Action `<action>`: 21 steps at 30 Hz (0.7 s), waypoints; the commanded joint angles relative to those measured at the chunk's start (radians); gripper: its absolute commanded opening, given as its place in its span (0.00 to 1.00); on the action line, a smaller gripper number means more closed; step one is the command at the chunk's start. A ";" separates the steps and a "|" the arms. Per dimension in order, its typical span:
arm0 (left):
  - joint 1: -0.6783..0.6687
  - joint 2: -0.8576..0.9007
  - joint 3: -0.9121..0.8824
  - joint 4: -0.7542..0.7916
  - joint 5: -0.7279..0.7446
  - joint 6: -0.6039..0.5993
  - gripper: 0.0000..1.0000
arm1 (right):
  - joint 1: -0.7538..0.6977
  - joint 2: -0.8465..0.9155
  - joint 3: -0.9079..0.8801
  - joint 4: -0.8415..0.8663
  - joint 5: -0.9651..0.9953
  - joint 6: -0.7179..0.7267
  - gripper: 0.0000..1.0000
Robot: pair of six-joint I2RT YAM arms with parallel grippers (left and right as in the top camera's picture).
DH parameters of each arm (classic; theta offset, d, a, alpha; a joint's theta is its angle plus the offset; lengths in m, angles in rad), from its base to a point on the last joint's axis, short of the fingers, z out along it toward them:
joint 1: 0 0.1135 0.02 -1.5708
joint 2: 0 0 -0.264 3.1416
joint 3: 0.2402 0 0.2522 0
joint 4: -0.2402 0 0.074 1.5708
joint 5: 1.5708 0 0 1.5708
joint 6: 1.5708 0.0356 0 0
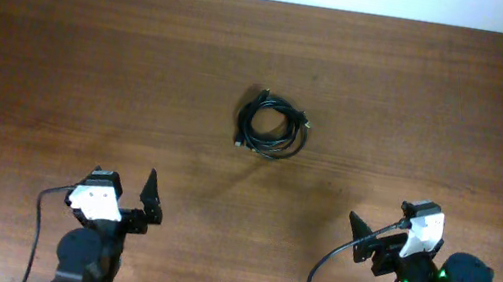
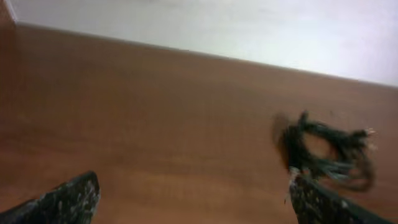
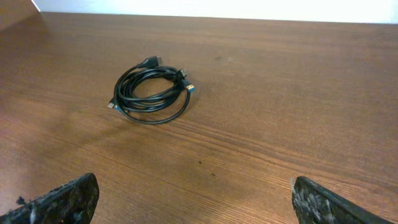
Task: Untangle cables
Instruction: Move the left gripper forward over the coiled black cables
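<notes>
1. Lit evenly and softly from above in the overhead view, with no hard glare on the brown table (image 1: 65, 41).
2. Shows only a faint diagonal streak of shadow on the wood, nearer than the cables (image 1: 272, 129).
3. Stays sharp enough overhead to separate single loops of cord, though small in frame.
4. Badly blurred in the left wrist view: smeared cords, lost wood grain, soft edges throughout.
5. Crisp in the right wrist view: clear grain lines and distinct plug ends, with a pale sheen toward the far edge.
6. Goes soft and out of focus on the near fingertips (image 3: 68, 202) at the bottom corners.
7. Washes out to near white on the wall (image 3: 217, 6) along the top.
</notes>
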 commanded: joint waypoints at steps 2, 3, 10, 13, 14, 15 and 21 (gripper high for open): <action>0.003 0.132 0.249 -0.110 0.176 0.018 0.99 | -0.006 0.122 0.131 -0.040 0.002 -0.019 0.99; 0.003 0.183 0.300 -0.143 0.200 0.018 0.99 | -0.006 0.160 0.169 -0.065 0.002 -0.035 0.99; 0.003 0.658 0.668 -0.352 0.410 0.074 0.99 | 0.007 0.422 0.420 -0.192 0.004 -0.055 0.99; 0.002 0.906 0.884 -0.496 0.537 0.141 0.99 | 0.043 0.490 0.524 -0.267 0.057 -0.063 0.99; 0.001 0.966 0.945 -0.532 0.568 0.142 0.99 | 0.058 0.504 0.547 -0.281 0.071 -0.063 0.98; -0.001 1.023 1.007 -0.566 0.605 0.148 0.99 | 0.074 0.516 0.569 -0.293 0.085 -0.063 0.98; -0.082 1.255 1.299 -0.636 0.692 0.259 0.99 | 0.210 0.597 0.682 -0.396 0.250 -0.059 0.98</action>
